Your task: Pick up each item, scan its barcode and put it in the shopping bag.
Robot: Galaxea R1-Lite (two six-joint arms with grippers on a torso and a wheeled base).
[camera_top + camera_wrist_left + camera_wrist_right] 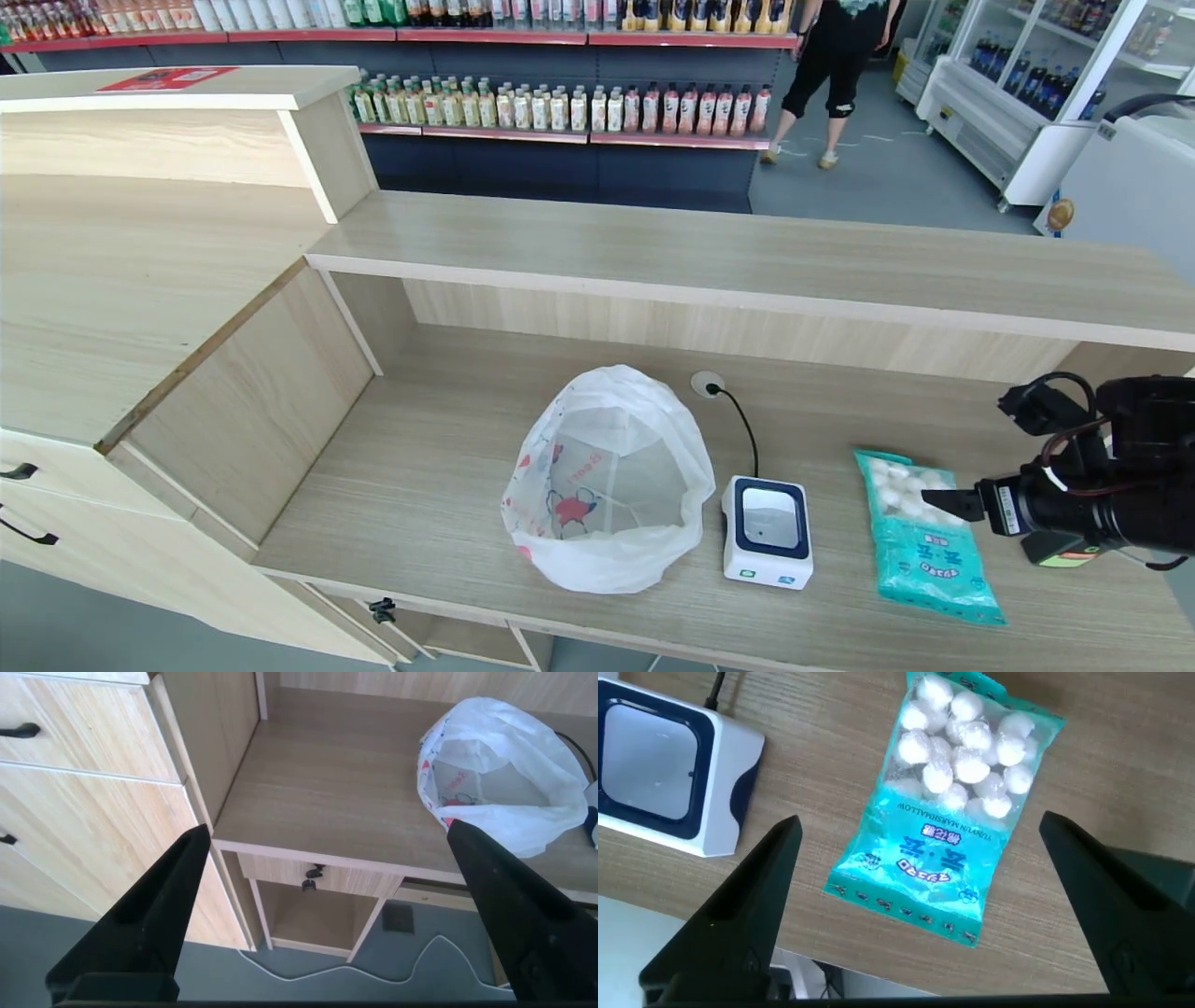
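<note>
A teal packet of white balls lies flat on the counter's right side, to the right of the white barcode scanner. My right gripper hovers just above the packet's right edge; in the right wrist view the right gripper is open, its fingers spread wide over the packet, with the scanner beside it. The white plastic shopping bag stands open left of the scanner. My left gripper is open and holds nothing, low in front of the counter's left front edge, the bag beyond it.
A black cable runs from the scanner to a grommet at the back of the counter. A raised shelf spans the back, and a tall cabinet side closes the left. Below the front edge is a drawer with a key.
</note>
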